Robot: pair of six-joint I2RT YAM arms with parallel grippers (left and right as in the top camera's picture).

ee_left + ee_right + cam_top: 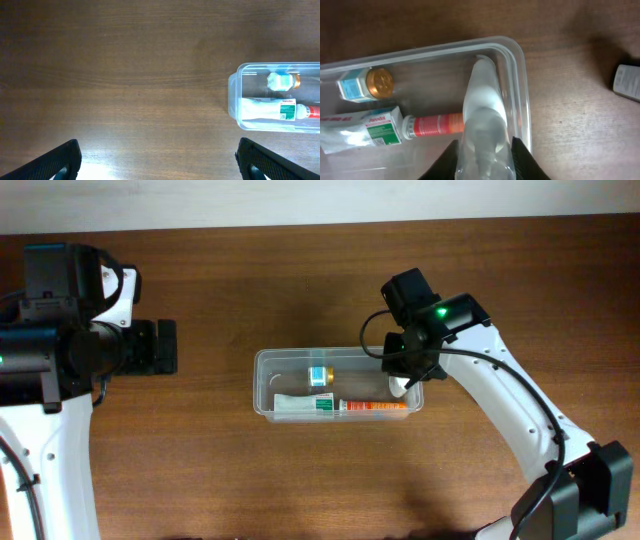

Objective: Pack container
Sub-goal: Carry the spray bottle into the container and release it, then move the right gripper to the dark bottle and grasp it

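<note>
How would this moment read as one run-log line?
right gripper: opening around clear bottle, at right end of container | left gripper: open, over bare table | inside: toothpaste tube, gold-capped bottle

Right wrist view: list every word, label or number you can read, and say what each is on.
Nothing reads for certain.
White-and-green tube in the container: red brand word, too blurred.
Red-orange tube: print blurred.
Gold-capped bottle: blue label, too small.
Translucent bottle in the right gripper: no print visible.
Dark object on the table: grey label, unreadable.
</note>
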